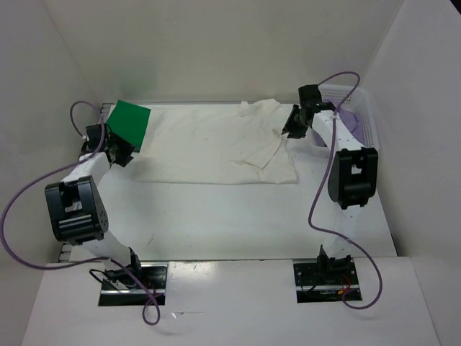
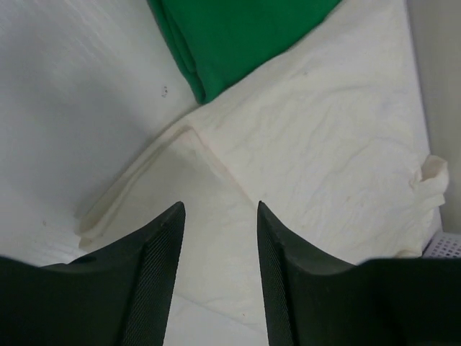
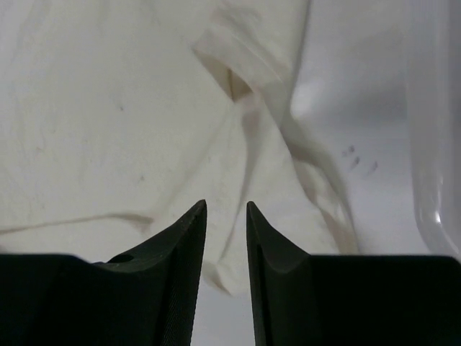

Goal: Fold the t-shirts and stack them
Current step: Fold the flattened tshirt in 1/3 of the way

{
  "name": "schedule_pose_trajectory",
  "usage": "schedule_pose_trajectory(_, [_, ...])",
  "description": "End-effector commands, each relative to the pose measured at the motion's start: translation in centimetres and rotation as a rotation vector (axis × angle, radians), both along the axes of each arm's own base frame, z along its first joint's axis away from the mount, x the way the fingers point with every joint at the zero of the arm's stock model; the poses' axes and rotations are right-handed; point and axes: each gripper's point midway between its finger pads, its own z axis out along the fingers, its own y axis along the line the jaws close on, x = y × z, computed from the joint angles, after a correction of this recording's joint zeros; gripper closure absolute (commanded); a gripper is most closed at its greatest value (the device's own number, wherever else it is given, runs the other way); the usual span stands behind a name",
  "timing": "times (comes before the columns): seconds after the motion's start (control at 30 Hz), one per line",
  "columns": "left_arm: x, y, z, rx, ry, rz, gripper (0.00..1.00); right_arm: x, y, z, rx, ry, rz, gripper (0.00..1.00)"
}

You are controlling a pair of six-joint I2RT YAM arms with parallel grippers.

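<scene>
The white-cream t-shirt (image 1: 216, 144) lies spread across the middle of the table, its right sleeve rumpled. The bright green t-shirt (image 1: 128, 124) lies folded at the far left, overlapping the cream shirt's left edge; it also shows in the left wrist view (image 2: 238, 36). The light purple t-shirt (image 1: 348, 117) shows partly inside the basket. My left gripper (image 1: 119, 154) (image 2: 220, 209) is open and empty above the cream shirt's left corner (image 2: 302, 144). My right gripper (image 1: 291, 131) (image 3: 227, 205) is open with a narrow gap, above the cream shirt's right sleeve folds (image 3: 245, 130).
The white lattice basket (image 1: 366, 122) stands at the far right; its wall shows in the right wrist view (image 3: 432, 144). White walls enclose the table on the left, back and right. Purple cables loop beside both arms.
</scene>
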Motion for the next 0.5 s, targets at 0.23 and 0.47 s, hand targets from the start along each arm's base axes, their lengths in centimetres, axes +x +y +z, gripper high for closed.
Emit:
schedule_pose_trajectory(0.23, [-6.7, -1.7, -0.3, 0.020, -0.012, -0.033, 0.61, -11.0, -1.4, 1.0, 0.058, -0.053, -0.037, 1.00])
schedule_pose_trajectory(0.47, [-7.9, -1.6, -3.5, -0.053, 0.058, -0.012, 0.59, -14.8, -1.5, -4.0, 0.127, 0.046, -0.106, 0.60])
